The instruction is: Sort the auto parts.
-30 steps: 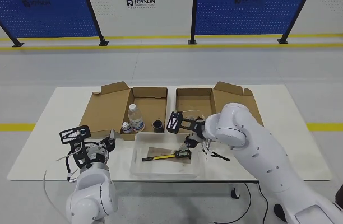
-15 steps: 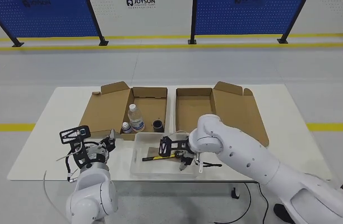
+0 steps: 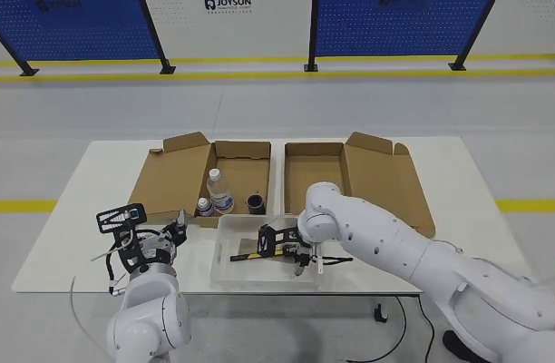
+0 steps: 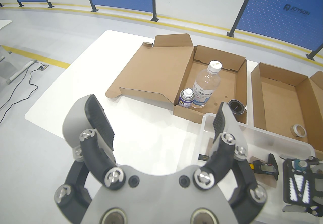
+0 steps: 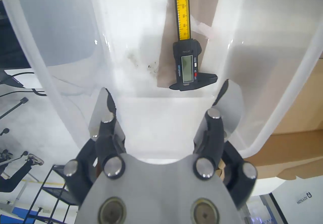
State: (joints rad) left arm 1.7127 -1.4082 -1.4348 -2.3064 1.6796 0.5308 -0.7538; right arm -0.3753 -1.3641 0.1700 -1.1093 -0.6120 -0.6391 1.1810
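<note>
A digital caliper (image 5: 185, 66) with a yellow scale lies on a brown sheet in the clear plastic tray (image 3: 225, 250). My right gripper (image 5: 166, 95) hangs open inside the tray, just short of the caliper's black head, with nothing between its fingers. From above, the right gripper (image 3: 298, 256) sits at the tray's right end, by the caliper (image 3: 255, 256). My left gripper (image 4: 159, 119) is open and empty over the bare table left of the tray. The left cardboard box (image 3: 241, 163) holds a water bottle (image 4: 207, 86), a spray can (image 4: 186, 99) and a black cup (image 4: 236, 106).
The right cardboard box (image 3: 314, 168) holds a small tape roll (image 4: 299, 130). Both boxes stand behind the tray with their lids folded outward. Bare table lies right of the tray. Bare table lies left of the tray.
The right arm came down from above into the tray and now sits behind the caliper's head. The left arm has not moved.
</note>
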